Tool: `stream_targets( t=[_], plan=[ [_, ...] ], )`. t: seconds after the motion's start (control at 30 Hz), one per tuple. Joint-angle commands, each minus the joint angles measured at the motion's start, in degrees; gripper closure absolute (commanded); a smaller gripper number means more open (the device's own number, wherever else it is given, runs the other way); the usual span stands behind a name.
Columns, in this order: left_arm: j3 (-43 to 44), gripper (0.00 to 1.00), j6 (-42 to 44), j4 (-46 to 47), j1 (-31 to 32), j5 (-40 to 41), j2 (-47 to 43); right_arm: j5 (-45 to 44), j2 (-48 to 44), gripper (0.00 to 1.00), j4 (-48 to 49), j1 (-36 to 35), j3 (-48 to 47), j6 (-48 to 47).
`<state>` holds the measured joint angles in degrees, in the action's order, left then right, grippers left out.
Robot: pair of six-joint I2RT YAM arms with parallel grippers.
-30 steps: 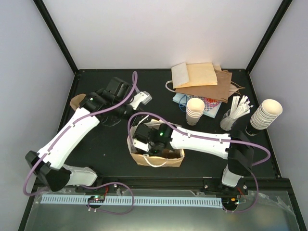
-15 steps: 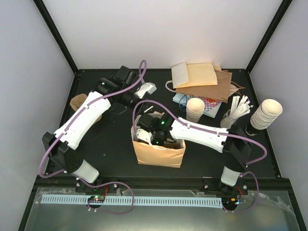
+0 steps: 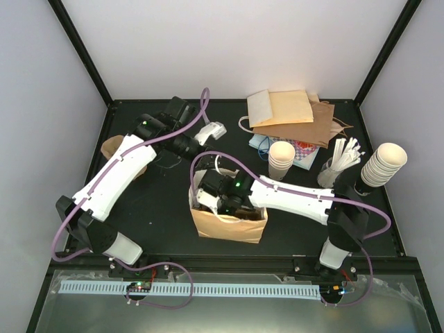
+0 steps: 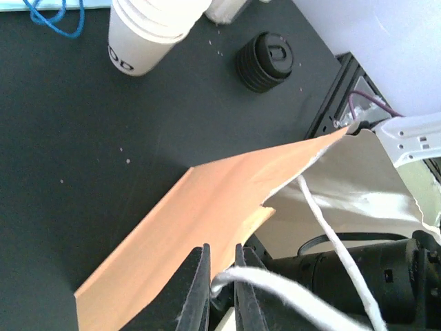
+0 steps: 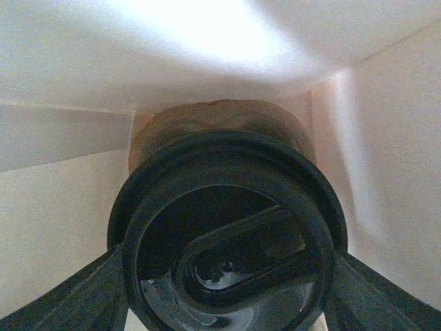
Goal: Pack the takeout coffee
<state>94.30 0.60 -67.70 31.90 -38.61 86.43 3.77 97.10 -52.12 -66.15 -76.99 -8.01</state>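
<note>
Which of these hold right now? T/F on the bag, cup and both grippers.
1. The brown paper bag stands upright on the black table. True.
2. The left gripper is open, clear of the bag. False: it is shut on the bag's white cord handle.
3. The takeout cup with round black plastic lid sits outside the bag. False: it is inside, between the right gripper's fingers.
4. A stack of black lids stands on the table. True.

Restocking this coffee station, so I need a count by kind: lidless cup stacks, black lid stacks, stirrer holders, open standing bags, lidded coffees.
Lidless cup stacks: 2
Black lid stack: 1
Stirrer holder: 1
Open standing bag: 1
Lidded coffee: 1
Total: 6
</note>
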Motion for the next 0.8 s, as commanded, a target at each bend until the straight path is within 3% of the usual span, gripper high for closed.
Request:
stream_targets(
  t=[0.0,0.33,0.53,0.6,0.77],
  plan=[
    [0.4,0.87,0.9,-0.6,0.1,-1.3,-1.6,9.9,5.7,0.46,-5.3,2.6,0.2,-0.1],
    [-0.2,0.87,0.7,-0.8,0.1,-0.5,-2.1,2.2,10.4,0.46,-9.9,-1.0,1.2,2.2],
    [-0.2,0.87,0.8,-1.0,0.2,-0.4,-1.7,-8.8,11.4,0.46,-9.2,-4.1,2.2,3.2],
    [-0.2,0.87,0.9,-1.0,0.2,-0.3,-1.6,-8.6,11.5,0.46,-8.8,-3.8,2.3,3.0],
    [-0.5,0.87,1.0,-0.9,0.1,-0.2,-1.5,4.3,11.1,0.46,-6.1,1.9,3.1,3.2]
  ],
)
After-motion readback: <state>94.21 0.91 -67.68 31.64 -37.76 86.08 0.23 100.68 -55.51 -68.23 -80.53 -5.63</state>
